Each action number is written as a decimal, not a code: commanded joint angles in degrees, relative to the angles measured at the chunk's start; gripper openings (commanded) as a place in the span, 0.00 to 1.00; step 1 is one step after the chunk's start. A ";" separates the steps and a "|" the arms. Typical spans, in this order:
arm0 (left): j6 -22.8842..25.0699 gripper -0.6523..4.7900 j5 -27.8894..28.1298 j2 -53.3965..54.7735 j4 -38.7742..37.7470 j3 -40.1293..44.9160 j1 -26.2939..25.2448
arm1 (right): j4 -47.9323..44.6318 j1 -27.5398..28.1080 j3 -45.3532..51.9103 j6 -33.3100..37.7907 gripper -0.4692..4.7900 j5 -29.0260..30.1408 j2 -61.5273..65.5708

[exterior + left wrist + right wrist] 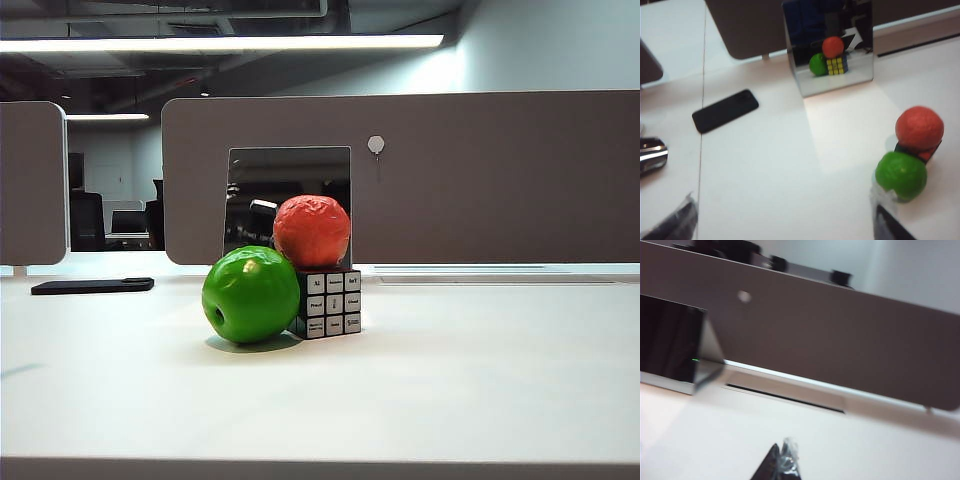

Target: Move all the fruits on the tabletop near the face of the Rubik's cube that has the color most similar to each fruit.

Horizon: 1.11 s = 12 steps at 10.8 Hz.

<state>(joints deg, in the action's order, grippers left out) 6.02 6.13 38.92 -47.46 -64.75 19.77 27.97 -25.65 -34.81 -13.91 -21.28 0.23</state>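
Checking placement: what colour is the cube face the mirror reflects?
Yellow: the Rubik's cube shows yellow tiles in the mirror, clearest in the left wrist view.

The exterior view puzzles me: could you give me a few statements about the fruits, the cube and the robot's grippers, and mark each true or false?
1. The green apple sits against the Rubik's cube. True.
2. The orange-red fruit lies on the tabletop far from the cube. False: it shows above and behind the cube, close to it.
3. A mirror stands behind the fruits. True.
4. The cube face toward the exterior camera is green. False: it is white with black print.
5. The left gripper is holding the apple. False: it is open and holds nothing.
6. A black phone lies on the table. True.
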 commanded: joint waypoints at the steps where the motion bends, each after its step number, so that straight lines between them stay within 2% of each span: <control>1: -4.59 1.00 0.33 -16.98 1.49 12.41 0.02 | -2.73 -0.02 1.01 -1.53 0.09 4.92 -0.02; 2: -4.57 1.00 0.72 -26.25 1.25 17.73 0.02 | -1.99 0.00 1.25 -0.66 0.09 4.90 -0.02; 3: -5.51 1.00 0.61 -33.86 1.20 25.14 0.02 | 2.97 -0.04 1.31 5.35 0.09 5.05 -0.02; 4: -5.84 1.00 0.28 -36.13 3.43 27.87 0.02 | 5.14 -0.02 2.99 6.86 0.09 10.91 -0.02; 5: -6.34 1.00 0.31 -36.17 4.04 27.93 0.02 | 5.11 -0.02 5.11 6.88 0.09 13.70 -0.02; 6: -6.34 1.00 0.28 -36.17 4.02 27.93 0.02 | 5.05 -0.02 6.21 6.88 0.09 13.92 -0.02; 7: -7.15 0.91 -2.36 -36.17 4.09 27.93 0.02 | 0.44 0.02 9.27 6.95 0.09 13.73 -0.04; 8: -7.32 0.91 -2.91 -36.17 4.44 27.96 0.02 | -1.84 0.02 9.88 7.56 0.09 12.87 -0.04; 9: -17.25 0.91 -3.96 -36.17 13.11 29.00 0.02 | -18.08 0.04 14.82 10.38 0.09 10.62 -0.04; 12: -17.22 0.89 -3.87 -36.15 18.03 31.85 0.02 | -22.99 0.13 19.34 9.42 0.09 9.18 -0.02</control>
<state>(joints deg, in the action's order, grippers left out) -10.61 2.35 2.68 -32.40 -34.24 19.79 8.67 -25.56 -17.17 -4.03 -10.96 0.23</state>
